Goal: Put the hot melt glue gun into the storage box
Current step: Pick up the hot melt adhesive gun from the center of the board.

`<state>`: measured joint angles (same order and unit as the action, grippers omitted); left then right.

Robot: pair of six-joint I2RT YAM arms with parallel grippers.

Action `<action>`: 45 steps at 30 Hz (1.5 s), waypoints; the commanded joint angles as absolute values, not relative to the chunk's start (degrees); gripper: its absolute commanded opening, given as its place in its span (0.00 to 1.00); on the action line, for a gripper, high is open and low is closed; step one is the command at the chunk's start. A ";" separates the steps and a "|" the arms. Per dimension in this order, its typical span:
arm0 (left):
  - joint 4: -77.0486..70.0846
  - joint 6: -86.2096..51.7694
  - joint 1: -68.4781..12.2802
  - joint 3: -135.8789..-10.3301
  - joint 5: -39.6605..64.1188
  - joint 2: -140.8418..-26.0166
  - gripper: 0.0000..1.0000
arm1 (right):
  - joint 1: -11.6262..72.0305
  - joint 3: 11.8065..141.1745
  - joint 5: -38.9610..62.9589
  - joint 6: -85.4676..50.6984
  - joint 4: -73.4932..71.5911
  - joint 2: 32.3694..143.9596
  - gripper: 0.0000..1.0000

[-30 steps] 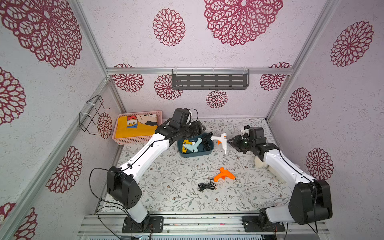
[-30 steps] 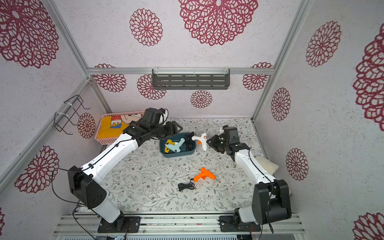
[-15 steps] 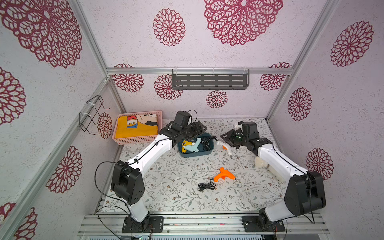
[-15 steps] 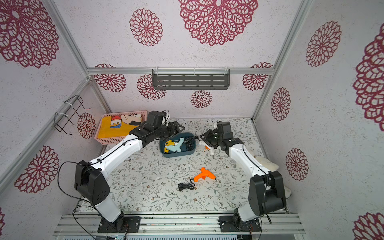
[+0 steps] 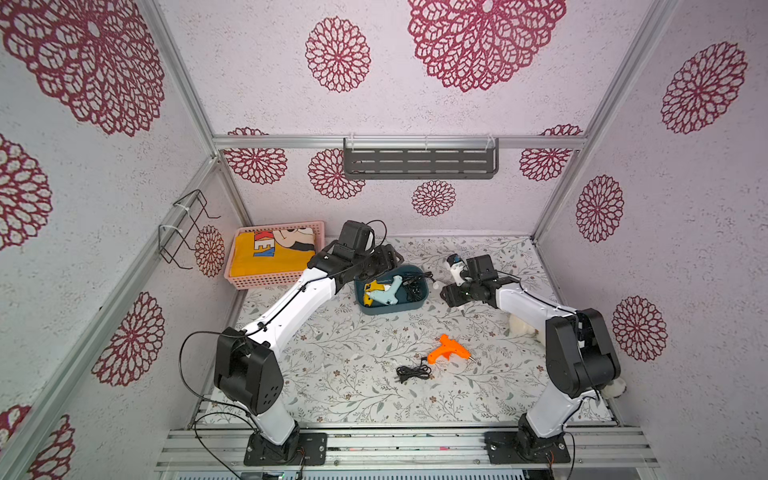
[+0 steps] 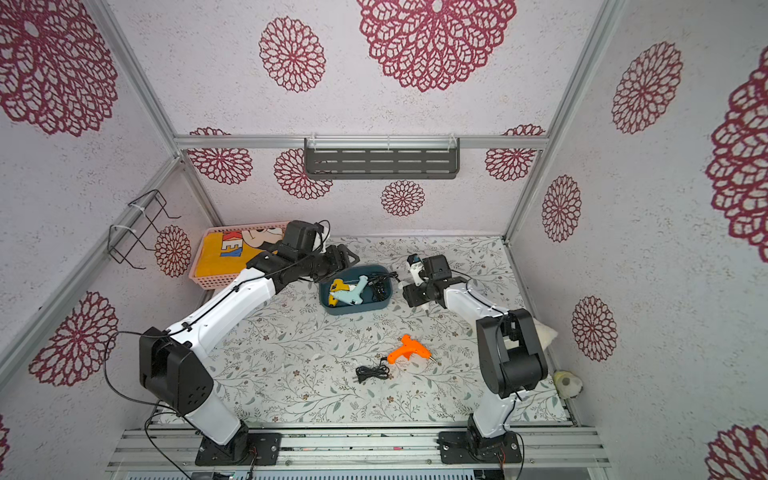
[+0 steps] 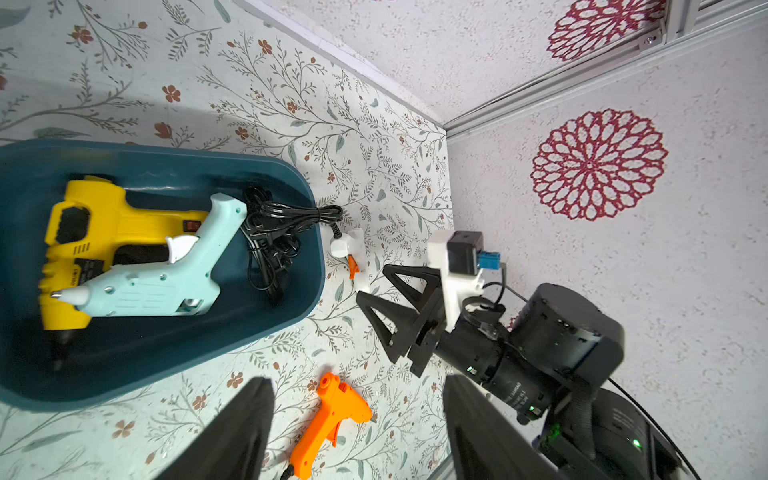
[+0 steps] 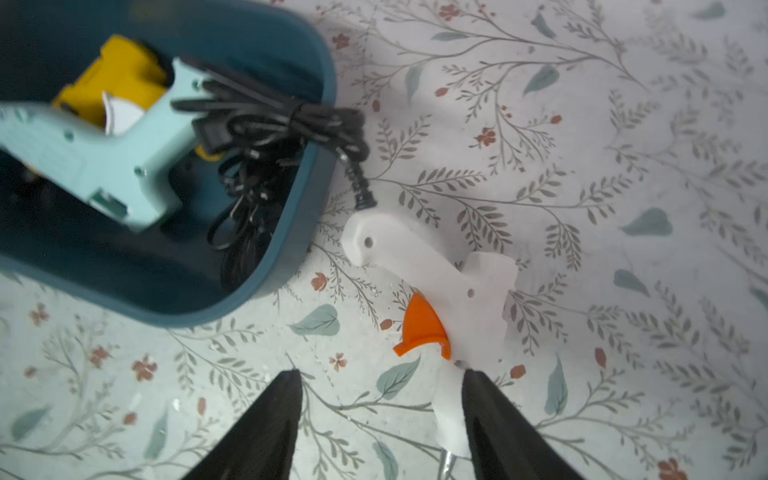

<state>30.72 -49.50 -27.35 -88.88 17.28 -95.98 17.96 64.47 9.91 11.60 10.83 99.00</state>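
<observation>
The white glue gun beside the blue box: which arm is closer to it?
Right. The right gripper has open fingers flanking the white glue gun at its nozzle end; the left gripper hovers beyond the storage box, at its opposite side, farther away.

A robot test booth dressed up as a home: pale textured wall panels printed with crimson flower medallions [image 5: 338,54], set in bare aluminium frame bars [image 5: 291,141], a leaf-and-blossom printed table sheet [image 5: 353,395], and 2 white-and-black robot arms [image 5: 291,309] [image 5: 530,305] bolted to a grey metal base rail [image 5: 415,446].
</observation>
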 commanded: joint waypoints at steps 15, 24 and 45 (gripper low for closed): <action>35.68 -46.58 -24.26 -85.72 17.32 -91.19 0.71 | 17.79 66.73 13.78 44.36 -3.50 105.43 0.76; 36.78 -46.32 -23.54 -85.93 18.06 -91.11 0.71 | 17.48 72.55 12.19 45.45 -3.53 112.97 0.75; 39.46 -43.86 -20.57 -87.37 18.24 -90.62 0.70 | 16.85 76.74 4.58 21.78 1.48 101.98 0.00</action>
<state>38.79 -45.15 -21.28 -86.02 17.76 -91.50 17.47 73.17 7.99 31.70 -0.82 108.79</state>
